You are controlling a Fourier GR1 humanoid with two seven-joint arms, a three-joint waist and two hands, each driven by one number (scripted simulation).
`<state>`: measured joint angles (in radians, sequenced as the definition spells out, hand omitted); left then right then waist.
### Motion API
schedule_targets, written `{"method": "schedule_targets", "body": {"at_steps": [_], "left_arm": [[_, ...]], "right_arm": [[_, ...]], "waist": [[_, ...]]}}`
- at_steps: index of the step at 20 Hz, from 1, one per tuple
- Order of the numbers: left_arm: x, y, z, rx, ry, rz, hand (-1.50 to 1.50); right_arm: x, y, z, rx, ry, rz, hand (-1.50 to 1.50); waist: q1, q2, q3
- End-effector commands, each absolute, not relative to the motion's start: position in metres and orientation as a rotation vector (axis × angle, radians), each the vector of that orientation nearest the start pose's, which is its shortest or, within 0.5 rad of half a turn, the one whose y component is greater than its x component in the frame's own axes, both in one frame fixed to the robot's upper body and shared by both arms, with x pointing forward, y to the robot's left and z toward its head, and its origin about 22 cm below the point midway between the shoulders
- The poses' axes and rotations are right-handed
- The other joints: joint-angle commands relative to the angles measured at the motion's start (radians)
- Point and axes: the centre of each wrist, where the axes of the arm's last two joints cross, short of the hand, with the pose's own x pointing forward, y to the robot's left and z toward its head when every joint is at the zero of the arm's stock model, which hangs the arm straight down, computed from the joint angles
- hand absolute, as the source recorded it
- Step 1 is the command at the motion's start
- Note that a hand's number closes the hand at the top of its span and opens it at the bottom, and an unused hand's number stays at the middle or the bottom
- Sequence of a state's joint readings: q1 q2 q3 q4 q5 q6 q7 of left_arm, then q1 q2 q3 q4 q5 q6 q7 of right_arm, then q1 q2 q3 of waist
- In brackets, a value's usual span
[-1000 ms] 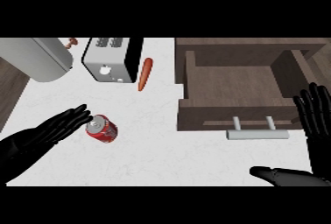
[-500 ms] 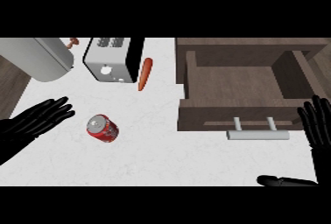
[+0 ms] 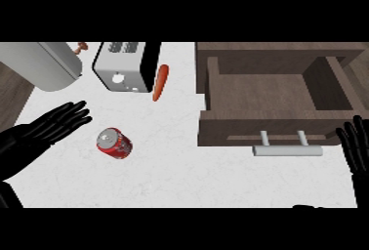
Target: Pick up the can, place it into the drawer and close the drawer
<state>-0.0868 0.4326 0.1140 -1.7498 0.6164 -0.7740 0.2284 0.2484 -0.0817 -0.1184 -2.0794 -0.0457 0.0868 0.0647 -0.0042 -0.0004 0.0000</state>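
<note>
While only the head view is given, both hands show in it. Left hand (image 3: 51,128) comes in from the lower-left edge, palm low over the white surface (image 3: 180,176), fingers (image 3: 72,111) straight & slightly spread, pointing up-right toward the toaster (image 3: 126,66). It holds nothing.

Can (image 3: 114,143), red w/ silver top, stands upright on the surface just right of & below the left fingertips: near them, not touching, a strip of bare surface between. Nothing covers it.

Right hand (image 3: 356,146) sits at the right edge, fingers straight, pointing up, relaxed, holding nothing; it is just right of the drawer's front corner. Can is well apart from it, on the other side of the view.

Drawer (image 3: 270,97), dark wood, stands pulled open w/ its inside bare; its pale bar handle (image 3: 285,150) sticks out from the front panel toward the lower edge. Can stands left of the drawer front, outside it.

Other items: carrot (image 3: 161,82) beside the toaster's right side, lying nearly upright in view; large grey cylinder-like appliance (image 3: 47,66) at upper left.
</note>
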Motion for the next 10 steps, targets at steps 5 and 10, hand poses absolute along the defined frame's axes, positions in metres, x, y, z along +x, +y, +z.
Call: {"method": "schedule_targets", "body": {"at_steps": [5,10], "left_arm": [[0.265,0.317,0.081,-0.592,-1.578,-0.669,-1.5],[0.261,0.312,0.068,-0.567,-1.59,-0.658,-1.5]], "right_arm": [[0.168,-0.284,0.083,-0.166,-1.785,0.014,-1.5],[0.155,-0.292,0.076,-0.171,-1.795,0.021,-1.5]], "waist": [[0.001,0.0,0.0],[0.001,0.0,0.0]]}}
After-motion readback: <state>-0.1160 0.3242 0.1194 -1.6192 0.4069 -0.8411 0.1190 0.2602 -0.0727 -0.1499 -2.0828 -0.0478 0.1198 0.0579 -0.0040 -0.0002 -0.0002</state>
